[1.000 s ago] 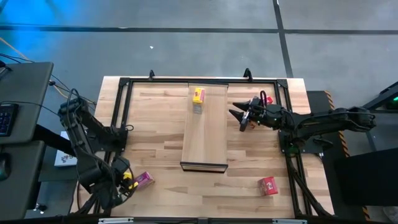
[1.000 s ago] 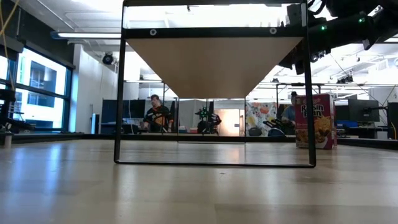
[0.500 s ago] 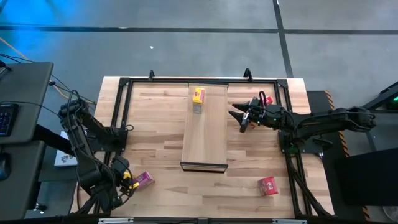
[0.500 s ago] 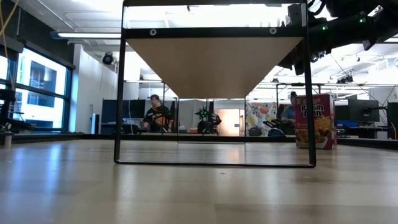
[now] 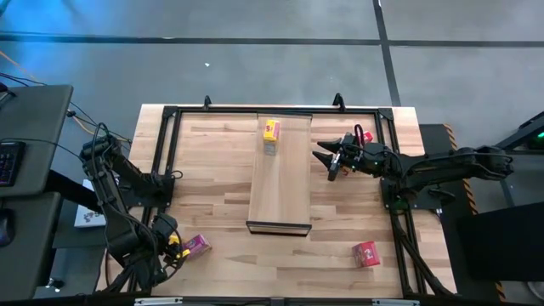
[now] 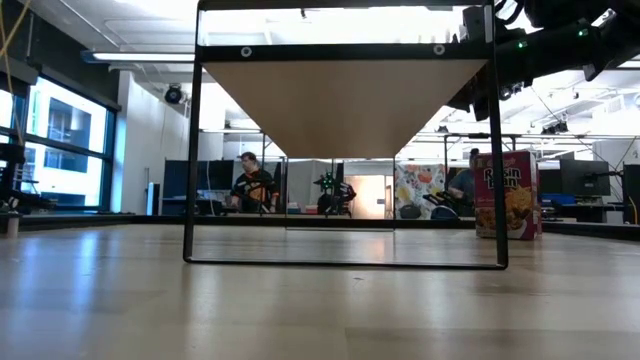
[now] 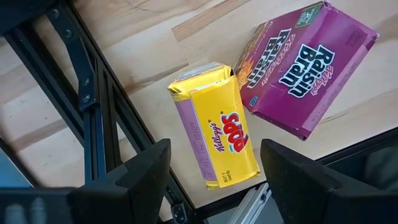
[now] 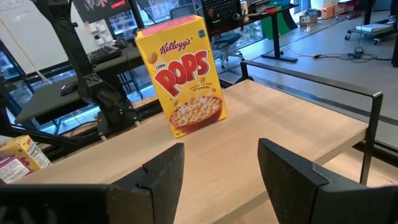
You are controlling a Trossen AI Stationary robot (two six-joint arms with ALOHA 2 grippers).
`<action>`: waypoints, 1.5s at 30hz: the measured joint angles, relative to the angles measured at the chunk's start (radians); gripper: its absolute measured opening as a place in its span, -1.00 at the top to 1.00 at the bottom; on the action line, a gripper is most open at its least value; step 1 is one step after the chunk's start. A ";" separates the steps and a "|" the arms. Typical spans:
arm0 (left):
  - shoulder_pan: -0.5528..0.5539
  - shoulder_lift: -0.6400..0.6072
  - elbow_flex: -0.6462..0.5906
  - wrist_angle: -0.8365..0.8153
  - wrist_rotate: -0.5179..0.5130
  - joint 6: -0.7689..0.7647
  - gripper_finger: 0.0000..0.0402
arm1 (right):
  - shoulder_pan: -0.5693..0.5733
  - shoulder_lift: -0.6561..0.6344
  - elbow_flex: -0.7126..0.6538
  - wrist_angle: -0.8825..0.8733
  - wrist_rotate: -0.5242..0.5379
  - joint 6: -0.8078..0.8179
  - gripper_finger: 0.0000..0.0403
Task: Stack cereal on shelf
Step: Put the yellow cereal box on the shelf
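The right gripper (image 5: 328,161), fingers apart, hangs at three o'clock of the shelf (image 5: 280,183); the left gripper (image 7: 214,165) gapes over a yellow box (image 7: 214,134).

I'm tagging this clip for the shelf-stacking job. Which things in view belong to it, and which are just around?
Part of the job:
- shelf
- yellow Corn Pops box standing on the shelf
- yellow box and magenta Raisin Bran box lying by the left pincer
- red box on the table
- right pincer, open beside the shelf

Just around:
- black metal frame
- people in the room behind
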 joint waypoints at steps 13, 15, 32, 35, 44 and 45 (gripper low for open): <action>0.000 0.000 0.000 0.062 0.003 0.017 -0.20 | 0.000 0.000 0.000 0.000 0.000 0.000 0.02; 0.000 0.000 0.000 0.084 0.012 0.018 -0.20 | 0.000 0.000 0.000 0.000 0.000 0.000 0.02; 0.000 0.019 -0.002 0.035 -0.007 -0.054 -0.20 | 0.000 0.000 0.000 -0.039 0.000 0.009 0.02; -0.001 0.019 -0.002 0.029 -0.005 -0.060 -0.20 | 0.000 0.000 0.000 -0.039 0.000 0.028 0.02; -0.004 0.058 -0.002 0.023 0.030 -0.055 -0.20 | 0.000 0.000 0.000 -0.045 0.000 0.029 0.02; -0.004 0.062 -0.002 0.023 0.030 -0.055 -0.20 | 0.000 0.000 0.000 -0.045 0.000 0.029 0.02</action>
